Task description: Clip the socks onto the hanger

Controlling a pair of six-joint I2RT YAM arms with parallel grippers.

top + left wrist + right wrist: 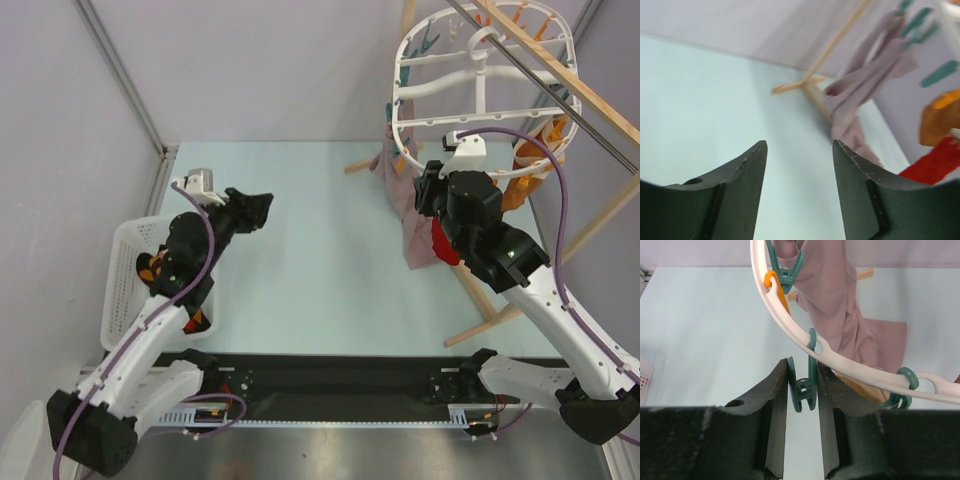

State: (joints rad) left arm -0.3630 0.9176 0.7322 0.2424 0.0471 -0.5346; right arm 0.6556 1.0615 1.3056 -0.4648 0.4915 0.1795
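The socks [150, 268], black with orange diamonds, lie in the white basket [118, 300] at the left, partly hidden under my left arm. My left gripper [258, 208] hovers over the table right of the basket. It is open, and the left wrist view shows only table between its fingertips [799, 146]. The hanger [487, 78], a white ring [790, 325] with spokes, hangs at the back right. My right gripper [804, 365] is shut on a teal clip [804, 390] that dangles from the ring's near rim. The top view shows that gripper [428, 185] right under the ring.
A mauve-pink cloth [405, 205] hangs clipped to the ring beside my right gripper. An orange-brown garment [525, 175] and a red cloth [443, 245] hang close by. Wooden rack poles [560, 70] cross above, and the rack's foot [480, 320] rests on the table.
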